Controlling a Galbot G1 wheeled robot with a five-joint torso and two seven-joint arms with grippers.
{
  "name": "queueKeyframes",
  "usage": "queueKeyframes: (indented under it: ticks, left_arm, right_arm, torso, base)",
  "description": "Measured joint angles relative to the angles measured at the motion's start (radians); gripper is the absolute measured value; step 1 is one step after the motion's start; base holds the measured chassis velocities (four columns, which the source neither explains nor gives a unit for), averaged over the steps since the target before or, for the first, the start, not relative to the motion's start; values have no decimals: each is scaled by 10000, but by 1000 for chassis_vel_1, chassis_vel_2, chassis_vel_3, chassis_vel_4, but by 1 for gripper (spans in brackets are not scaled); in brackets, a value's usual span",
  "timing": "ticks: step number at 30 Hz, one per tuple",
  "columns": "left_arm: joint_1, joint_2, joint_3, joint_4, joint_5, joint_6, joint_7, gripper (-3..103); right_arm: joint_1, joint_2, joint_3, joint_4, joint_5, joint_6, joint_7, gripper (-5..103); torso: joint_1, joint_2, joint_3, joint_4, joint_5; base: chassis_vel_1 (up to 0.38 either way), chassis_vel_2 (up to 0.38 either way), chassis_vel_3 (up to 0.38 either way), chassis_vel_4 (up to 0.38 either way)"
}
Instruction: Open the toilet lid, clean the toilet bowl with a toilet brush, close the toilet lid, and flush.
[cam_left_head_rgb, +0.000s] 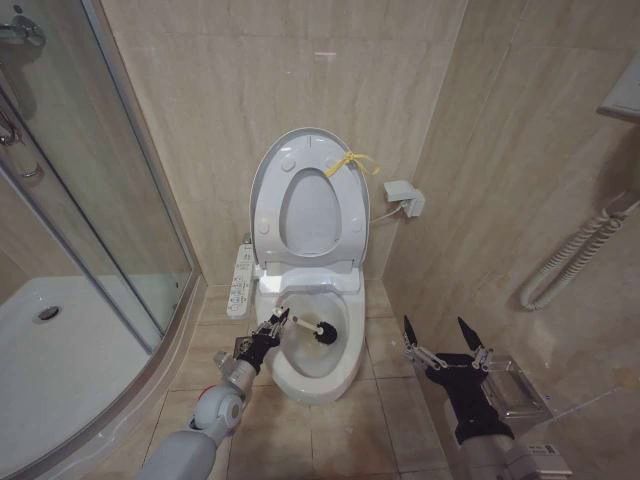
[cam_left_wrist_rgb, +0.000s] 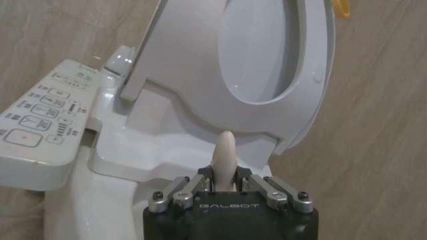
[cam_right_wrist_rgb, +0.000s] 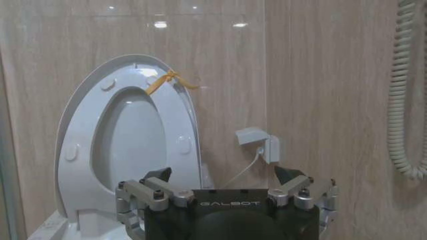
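White plastic, the toilet lid (cam_left_head_rgb: 312, 196) stands raised against the wall. Left end effector (cam_left_head_rgb: 272, 328) grips the toilet brush (cam_left_head_rgb: 311, 328) over the toilet bowl (cam_left_head_rgb: 318, 372), the dark head inside; the left wrist view hides the bristles. Right end effector (cam_left_head_rgb: 446, 338) hovers beside the bowl, fingers spread.

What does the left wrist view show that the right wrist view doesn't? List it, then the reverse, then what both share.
Left wrist only: the control panel beside the seat, and the left claw shut on the brush handle.

Right wrist only: the right claw open and empty, a wall box with its cable, and a coiled hose.

Both: the raised lid with its yellow strap, against the tiled wall.
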Motion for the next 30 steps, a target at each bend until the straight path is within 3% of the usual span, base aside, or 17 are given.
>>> queueKeyframes:
  ticks: [8, 14, 18, 24, 30]
  left_arm:
    - [-71, -40, -79, 707, 717, -230, 154, 21]
    - [-67, -132, -41, 417, 396, -157, 165, 21]
    - [-27, 244, 87, -393, 7, 287, -416, 21]
    - [-56, 519, 173, -466, -201, 529, -746, 21]
    - [-319, 78, 320, 778, 455, 46, -173, 21]
  right_arm:
    - [0, 0, 0, 0, 0, 0, 0, 100]
    - [0, 0, 0, 0, 0, 0, 0, 100]
    - [0, 0, 0, 0, 0, 0, -1, 100]
    - [0, 0, 0, 0, 0, 0, 0, 100]
    - [0, 0, 0, 0, 0, 0, 0, 100]
  torso:
    - [0, 0, 0, 1, 1]
    - [0, 0, 0, -2, 0]
    - [0, 0, 0, -3, 0]
    - [0, 0, 0, 1, 1]
    - [0, 0, 0, 2, 2]
  base:
    - [0, 0, 0, 0]
    - [0, 0, 0, 0]
    - [0, 0, 0, 0]
    - [0, 0, 0, 0]
    - [0, 0, 0, 0]
